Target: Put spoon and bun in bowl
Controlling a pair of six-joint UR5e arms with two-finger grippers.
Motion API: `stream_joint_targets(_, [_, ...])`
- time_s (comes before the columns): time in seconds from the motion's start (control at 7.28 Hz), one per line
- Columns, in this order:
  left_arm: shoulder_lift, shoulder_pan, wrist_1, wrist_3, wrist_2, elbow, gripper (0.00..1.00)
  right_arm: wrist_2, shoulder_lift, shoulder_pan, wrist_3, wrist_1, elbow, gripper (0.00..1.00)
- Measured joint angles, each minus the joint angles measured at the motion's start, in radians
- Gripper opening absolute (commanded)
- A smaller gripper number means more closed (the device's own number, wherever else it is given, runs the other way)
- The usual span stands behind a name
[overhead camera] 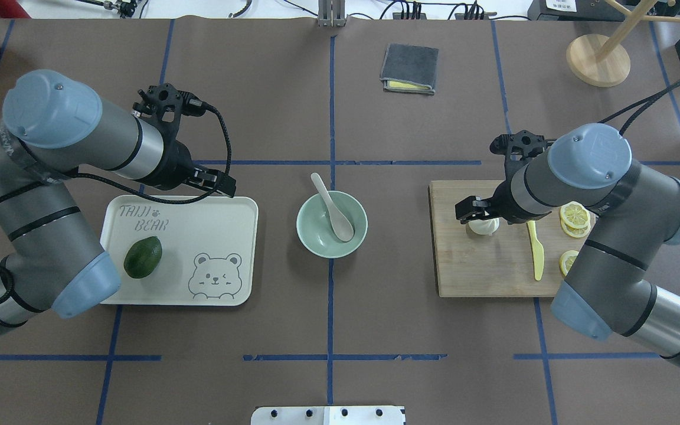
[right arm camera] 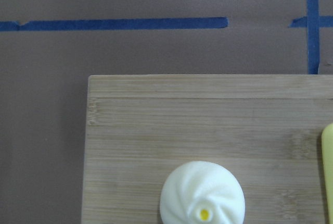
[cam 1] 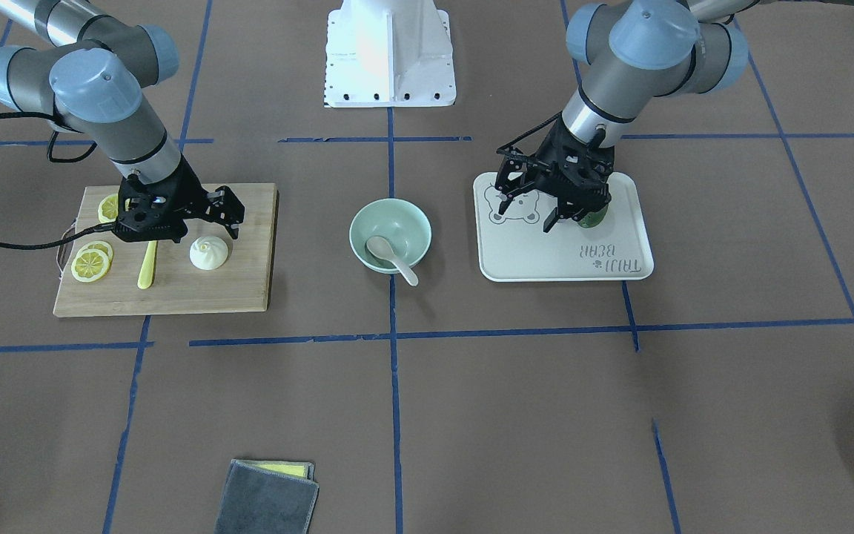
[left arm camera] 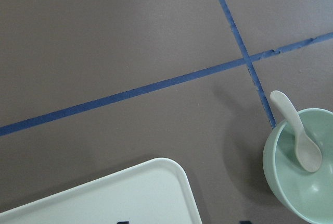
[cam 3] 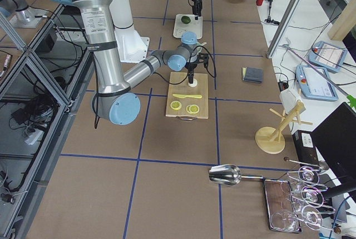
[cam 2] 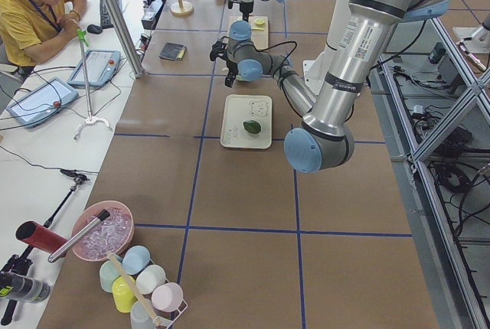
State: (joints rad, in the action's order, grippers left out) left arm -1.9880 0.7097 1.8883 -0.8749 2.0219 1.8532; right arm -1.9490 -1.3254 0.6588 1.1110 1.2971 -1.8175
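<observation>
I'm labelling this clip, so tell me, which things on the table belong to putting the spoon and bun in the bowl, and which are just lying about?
Job:
bowl
spoon, resting in it
bun, on the cutting board

Lying about:
avocado
bear tray
lemon slices
yellow knife
grey cloth

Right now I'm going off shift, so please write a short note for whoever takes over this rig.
Left tool: open, empty, above the bear-print tray.
Right tool: looks open, low over the bun on the cutting board, not gripping it.
Done: spoon lies in the mint-green bowl, handle over the rim.
Left: grasp the bun, put it in the bowl.
</observation>
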Motion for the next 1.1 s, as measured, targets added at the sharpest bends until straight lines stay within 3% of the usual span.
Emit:
stream_joint_targets(0.27, [-0.001,-0.001,0.000,-0.002,-0.001,-0.001,0.77,0.045,0.004,-0.022,0.003,0.001,0.034,0.95])
stream_joint_targets(0.55, [-0.002,-0.001,0.000,-0.002,-0.002,-0.003,0.79,0.059,0.004,-0.030,0.004,0.005,0.047,0.76])
stream_joint_targets(0.69, [-0.003,-0.001,0.000,-0.003,-0.002,-0.003,0.79,0.060,0.005,-0.032,0.005,0.006,0.048,0.62])
stream_joint_targets(1.1, [-0.005,-0.001,0.000,-0.006,-0.002,-0.004,0.80,0.061,0.011,-0.035,0.040,0.006,0.050,0.53])
